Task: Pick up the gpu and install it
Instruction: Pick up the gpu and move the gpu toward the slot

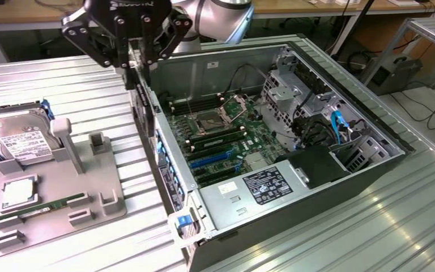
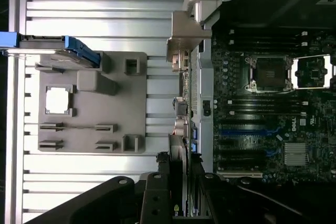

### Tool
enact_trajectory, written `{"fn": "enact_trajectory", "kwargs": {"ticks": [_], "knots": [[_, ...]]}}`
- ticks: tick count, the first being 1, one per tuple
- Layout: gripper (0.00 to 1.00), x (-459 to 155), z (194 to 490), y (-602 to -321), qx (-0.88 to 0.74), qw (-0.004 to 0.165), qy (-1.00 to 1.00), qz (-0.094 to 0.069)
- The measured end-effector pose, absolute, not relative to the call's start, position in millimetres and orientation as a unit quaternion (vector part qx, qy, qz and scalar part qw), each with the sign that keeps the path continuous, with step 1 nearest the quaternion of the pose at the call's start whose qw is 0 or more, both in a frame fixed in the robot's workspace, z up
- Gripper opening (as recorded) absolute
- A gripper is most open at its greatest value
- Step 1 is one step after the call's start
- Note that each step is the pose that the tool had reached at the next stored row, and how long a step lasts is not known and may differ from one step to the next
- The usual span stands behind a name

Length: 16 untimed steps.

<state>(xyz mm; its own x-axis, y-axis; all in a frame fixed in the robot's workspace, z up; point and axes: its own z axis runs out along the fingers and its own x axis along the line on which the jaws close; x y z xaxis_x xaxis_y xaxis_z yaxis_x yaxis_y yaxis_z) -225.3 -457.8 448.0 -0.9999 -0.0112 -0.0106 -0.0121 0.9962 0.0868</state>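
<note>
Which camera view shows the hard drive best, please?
The exterior view: the hard drive sits in the grey holder with its labelled face toward the camera. The wrist view shows it edge-on, a thin side with blue rails.

case wall (image 1: 174, 180) beside gpu (image 1: 143, 122), motherboard bay (image 1: 225, 141) open above

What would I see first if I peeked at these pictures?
The big open computer case in the middle, with its green motherboard showing. At its edge on the exterior view's left, the gripper hangs from above, holding the gpu upright. Farther left, a grey tray carries a silver hard drive.
</note>
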Motion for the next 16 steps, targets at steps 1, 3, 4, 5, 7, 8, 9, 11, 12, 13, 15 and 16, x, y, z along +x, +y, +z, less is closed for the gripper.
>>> {"fn": "enact_trajectory", "kwargs": {"ticks": [1, 3, 4, 5, 7, 8, 9, 11, 12, 13, 15, 16], "knots": [[0.26, -218, 448, -458, -0.006, 0.004, 0.999, 0.044], [0.26, -202, 448, -458, -0.006, 0.002, 0.999, 0.045], [0.26, -197, 448, -458, -0.006, 0.002, 0.999, 0.045], [0.26, -193, 448, -458, -0.006, 0.002, 0.999, 0.045], [0.26, -180, 448, -458, -0.006, 0.001, 0.999, 0.045], [0.26, -176, 448, -458, -0.006, 0.001, 0.999, 0.045], [0.26, -171, 448, -458, -0.006, 0.001, 0.999, 0.045], [0.26, -159, 447, -458, -0.006, 0.0, 0.999, 0.045], [0.26, -155, 446, -458, -0.006, -0.001, 0.999, 0.045], [0.26, -150, 445, -458, -0.006, -0.001, 0.999, 0.045], [0.26, -141, 442, -458, -0.005, -0.002, 0.999, 0.045], [0.26, -137, 440, -458, -0.006, -0.002, 0.999, 0.046]]}}
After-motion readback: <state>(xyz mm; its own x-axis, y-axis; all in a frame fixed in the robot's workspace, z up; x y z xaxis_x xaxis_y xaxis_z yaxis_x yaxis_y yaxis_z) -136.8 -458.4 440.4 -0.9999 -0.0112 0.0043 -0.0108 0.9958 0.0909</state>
